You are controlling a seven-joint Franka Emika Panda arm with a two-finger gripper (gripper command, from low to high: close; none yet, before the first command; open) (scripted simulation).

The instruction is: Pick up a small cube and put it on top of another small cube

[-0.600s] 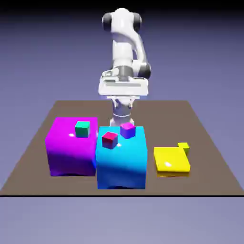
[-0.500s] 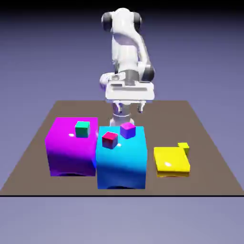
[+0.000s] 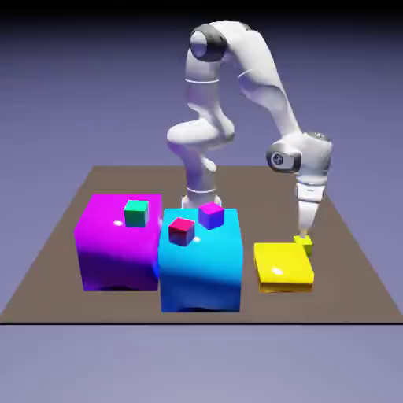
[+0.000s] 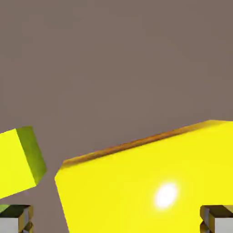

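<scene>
The small cube (image 3: 305, 243) is tiny and plain yellow. It sits on the table at the exterior view's right, against the far corner of a flat yellow block (image 3: 283, 266). My gripper (image 3: 304, 232) points down just above it, fingertips close to its top. In the hand view the small cube (image 4: 17, 161) lies at the left edge, above my left fingertip (image 4: 16, 218). The flat yellow block (image 4: 150, 182) fills the space between my fingertips. The gripper (image 4: 116, 220) is open and holds nothing. Other small cubes are green (image 3: 135, 212), red (image 3: 181, 231) and purple (image 3: 210, 215).
The green cube rests on a tall magenta block (image 3: 118, 244) at the exterior view's left. Red and purple cubes rest on a tall cyan block (image 3: 201, 264) beside it. The brown table (image 3: 346, 260) runs on past the yellow block.
The arm has swung from the back middle over to the exterior view's right and come down, bringing the gripper just above the small yellow cube. No cube has moved.
</scene>
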